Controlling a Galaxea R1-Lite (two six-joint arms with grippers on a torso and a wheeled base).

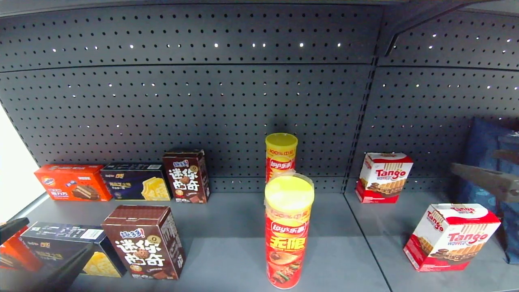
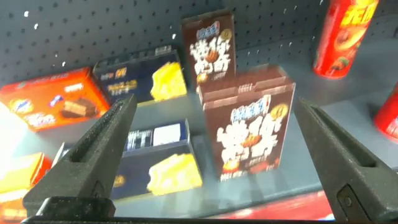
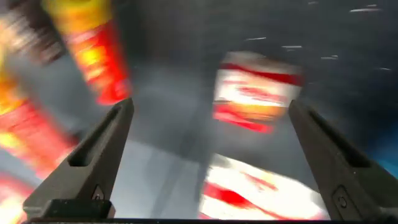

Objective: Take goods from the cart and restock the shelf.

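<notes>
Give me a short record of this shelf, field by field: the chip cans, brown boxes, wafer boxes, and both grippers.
Front chip can: upright, centre front
Rear chip can: upright, directly behind it
Front brown box: upright, left of the cans
Rear brown box: upright, at the back
Front wafer box: right section, near edge
Rear wafer box: right section, at the back
Left gripper: jaws open, empty
Right gripper: jaws open, empty

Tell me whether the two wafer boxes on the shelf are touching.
Apart. The head view shows bare shelf between the rear wafer box and the front wafer box.
</notes>
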